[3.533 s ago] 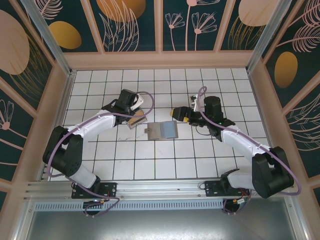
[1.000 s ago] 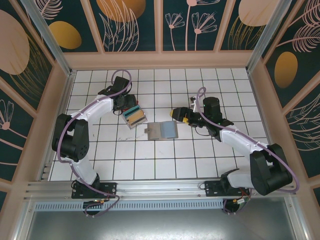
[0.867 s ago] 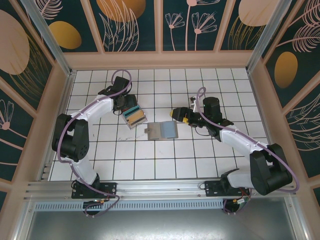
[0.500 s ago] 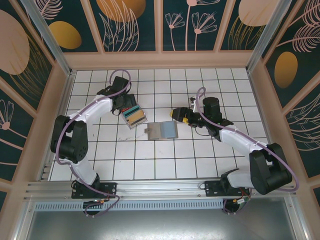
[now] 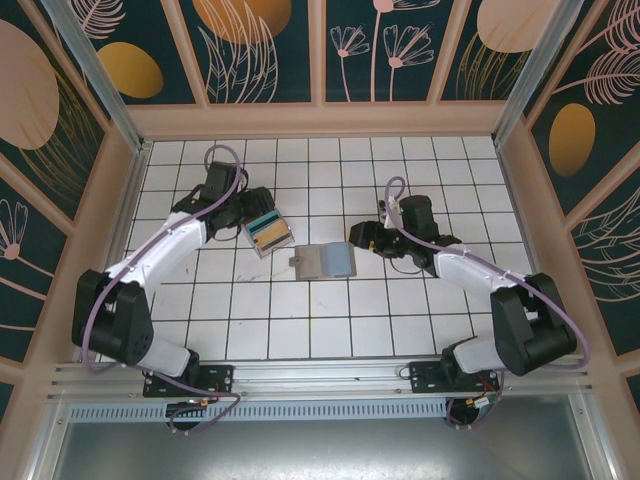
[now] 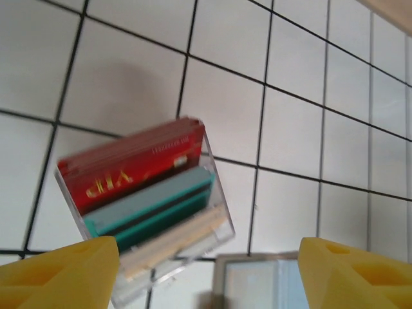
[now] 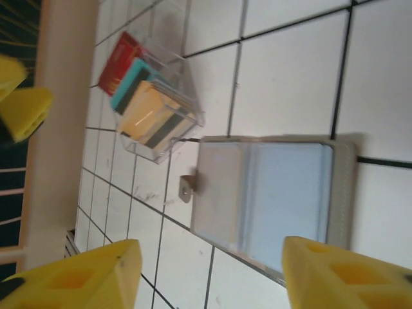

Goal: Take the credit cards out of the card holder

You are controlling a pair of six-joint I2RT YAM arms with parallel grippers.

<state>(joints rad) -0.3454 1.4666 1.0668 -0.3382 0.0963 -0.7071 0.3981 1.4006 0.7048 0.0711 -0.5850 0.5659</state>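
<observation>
The credit cards (image 5: 266,233), red, teal and yellow-tan, lie fanned in a clear plastic sleeve on the tiles. In the left wrist view the cards (image 6: 138,193) sit just ahead of my open left gripper (image 6: 209,277), untouched. The left gripper (image 5: 246,212) hovers just left of and behind them. The card holder (image 5: 325,260), a flat grey-blue bifold with a small side tab, lies open beside the cards. My right gripper (image 5: 358,236) is open, just beyond the holder's right edge. From the right wrist, the card holder (image 7: 270,193) lies between the right gripper's (image 7: 212,273) spread fingers, with the cards (image 7: 151,106) beyond.
A white tiled floor (image 5: 320,330) is ringed by low tan walls (image 5: 320,118) and patterned panels. The left gripper's yellow fingers (image 7: 22,103) show at the far left of the right wrist view. Open tiles lie in front of the holder.
My left gripper has let go of the cards and drawn back up and turned. The right gripper shifted slightly. Cards and holder stay put.
</observation>
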